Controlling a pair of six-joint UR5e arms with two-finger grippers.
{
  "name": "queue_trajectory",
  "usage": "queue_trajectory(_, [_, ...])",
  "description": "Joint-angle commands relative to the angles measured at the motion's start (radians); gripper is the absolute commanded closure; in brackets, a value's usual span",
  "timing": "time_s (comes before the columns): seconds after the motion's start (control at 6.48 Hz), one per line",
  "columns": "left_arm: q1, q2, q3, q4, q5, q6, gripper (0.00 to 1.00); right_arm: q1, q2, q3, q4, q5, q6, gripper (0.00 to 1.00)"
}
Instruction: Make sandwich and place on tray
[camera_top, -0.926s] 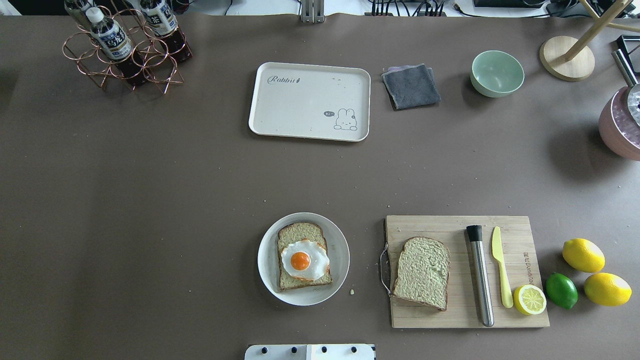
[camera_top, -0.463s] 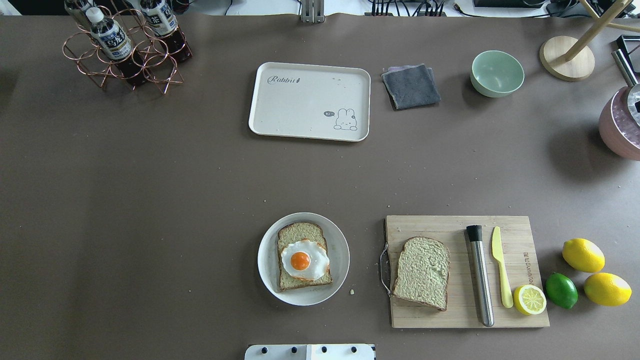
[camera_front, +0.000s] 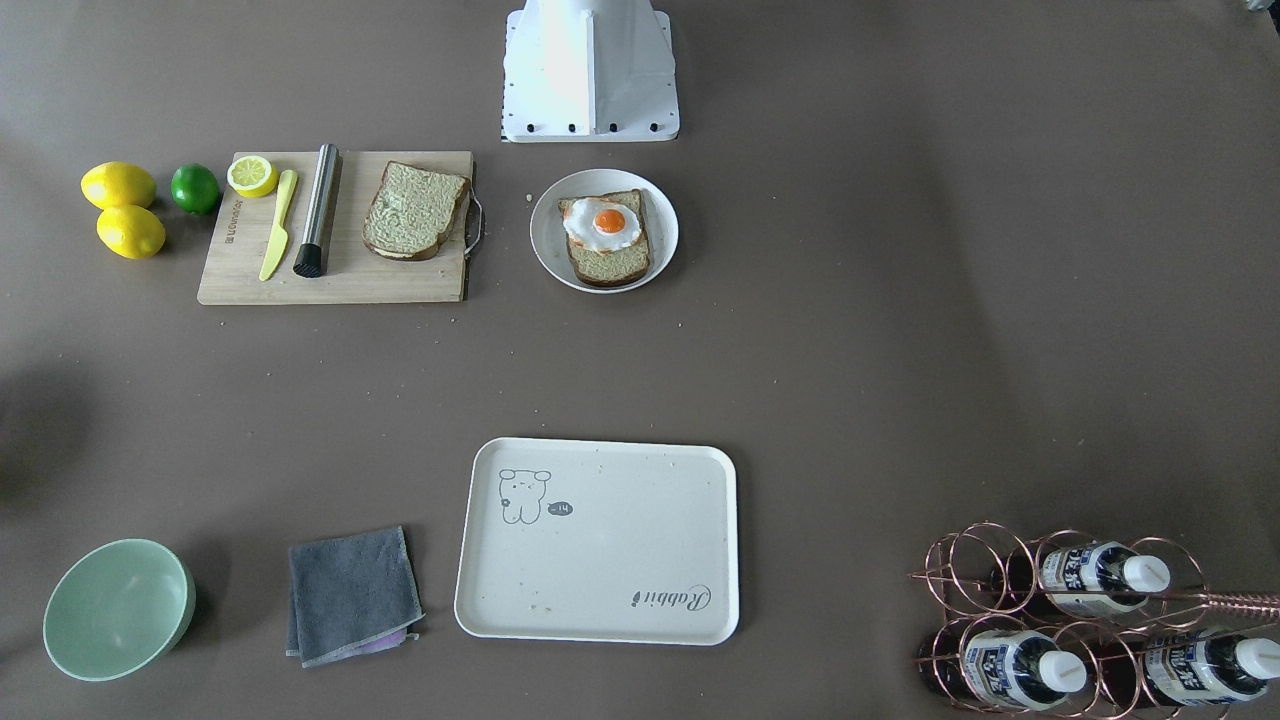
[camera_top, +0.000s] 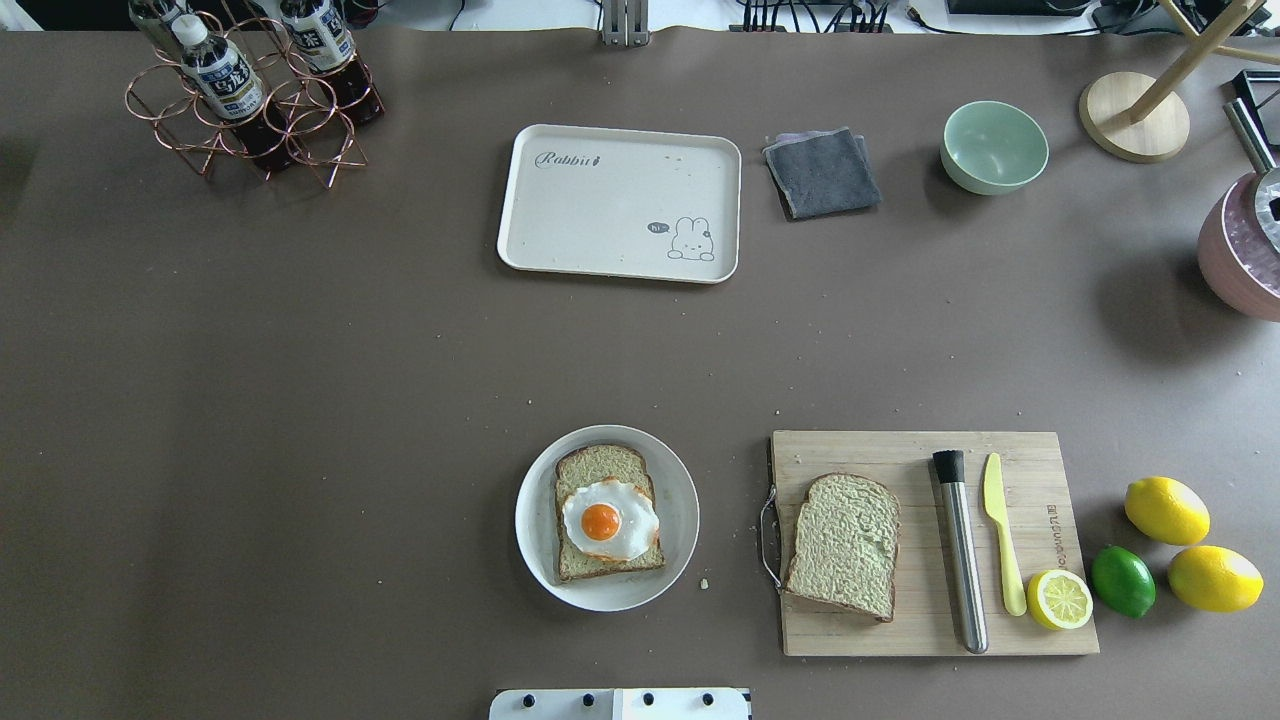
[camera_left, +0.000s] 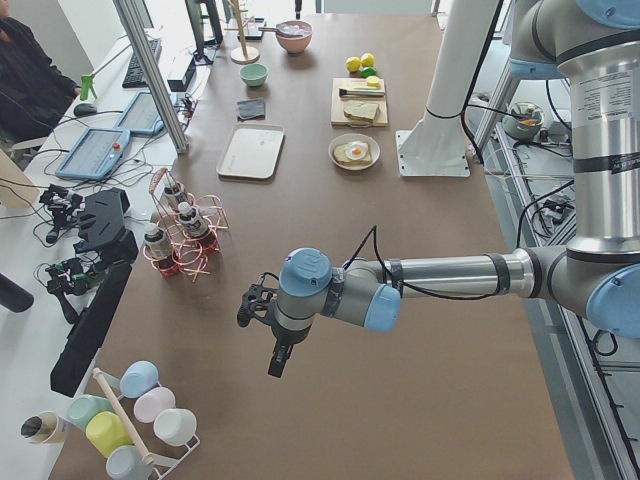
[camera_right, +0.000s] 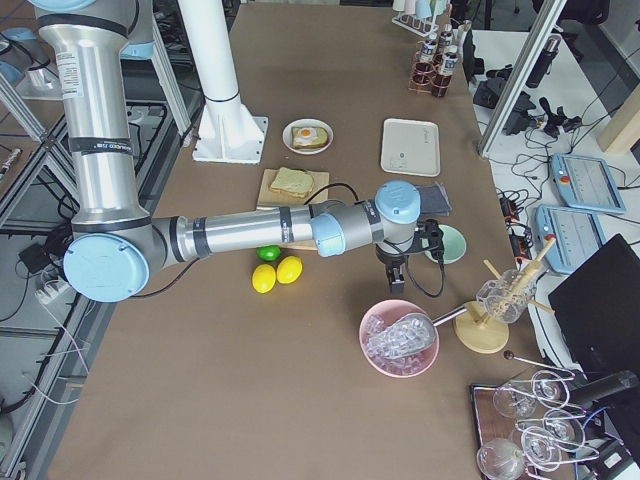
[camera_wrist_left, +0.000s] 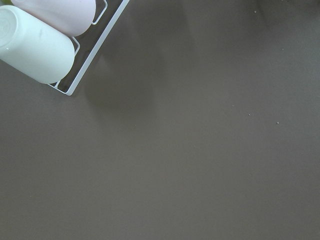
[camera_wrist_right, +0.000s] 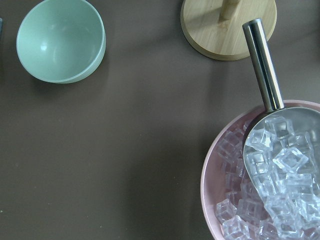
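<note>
Sandwich not assembled yet. The egg-topped bread slice (camera_top: 600, 465) (squarish, dark brown crust, pale greenish-tan crumb) lies flat on a round white plate (camera_top: 682, 505) at the near side of the brown desk (camera_top: 300, 400), just in front of the robot base. A white fried egg (camera_top: 625, 535) with an orange yolk sits on its near half.

The plain bread slice (camera_top: 845, 545), same kind, lies flat on the rectangular wooden cutting board (camera_top: 880, 450) just right of the plate and not touching it. It is probably staged there so the right arm can carry it over onto the egg.

The cream-white rectangular plastic tray (camera_top: 610, 200) with a raised rim sits at the far side, well apart from both slices. It holds only crumbs, so it reads as the drop-off spot.

The left claw (camera_left: 277, 362) hangs pointing down at the desk's left end, near a pale green cup (camera_wrist_left: 35, 45); wide or narrow, cannot tell from the side view. The right claw (camera_right: 397, 285) hangs at the right end between a mint-green bowl (camera_wrist_right: 60, 40) and a pink bowl of ice cubes (camera_wrist_right: 207, 175); its width cannot be told either.

Both claws are well apart from the bread, which looks like parked start poses. First step is likely the reach for the plain slice.
</note>
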Motion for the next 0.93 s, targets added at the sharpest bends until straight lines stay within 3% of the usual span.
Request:
queue_trajectory(0.0, [0.0, 0.002, -0.002, -0.031, -0.001, -0.001, 0.02, 0.001, -0.002, 0.01, 0.003, -0.025, -0.006, 0.0])
queue_trajectory(0.77, [0.003, -0.004, -0.009, -0.05, -0.015, -0.056, 0.02, 0.001, -0.001, 0.032, 0.003, -0.024, 0.002, 0.0])
